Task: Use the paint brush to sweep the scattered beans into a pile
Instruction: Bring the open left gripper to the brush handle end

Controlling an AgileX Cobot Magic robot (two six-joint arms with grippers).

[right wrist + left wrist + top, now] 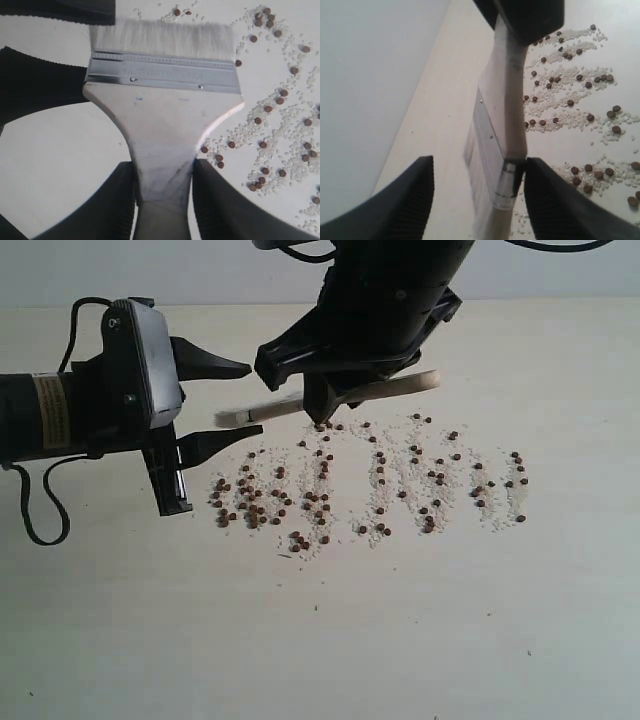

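Paint brush (402, 386) sits at the far edge of the bean spread, pinched by the right gripper (162, 172).

Table (450, 630): pale, matte, fills nearly the whole exterior view.

Right arm (390, 290): black, comes in from the top and reaches across the middle. Its jaws are pressed onto the narrow neck of the cream handle, one finger (220, 200) each side, both in contact.

Left arm (95, 405): enters from the left edge, roughly level. Left gripper (254, 398) is spread wide and grips nothing. The bristle end of the paint brush sits between its fingers. In the left wrist view, one finger (555, 205) is right up against the edge of the silver band (162, 72); contact or hairline gap, can't tell. The other finger (395, 210) is well apart from the brush.

Brush itself: roughly level, flat face toward the right wrist camera. Bristles (160, 37) point toward the left arm, handle end toward the right of the exterior view. The silver band sits between bristles and handle. Can't tell whether the bristles touch the table.

Beans (312, 498): dozens of tiny dark reddish-brown pellets in rough stripes across the middle of the table. They run from just beside the left gripper to well right of the right gripper, denser at the left end. Scattered, not piled.

Grit (557, 95): pale whitish grains along the same stripes, mixed in with the beans.
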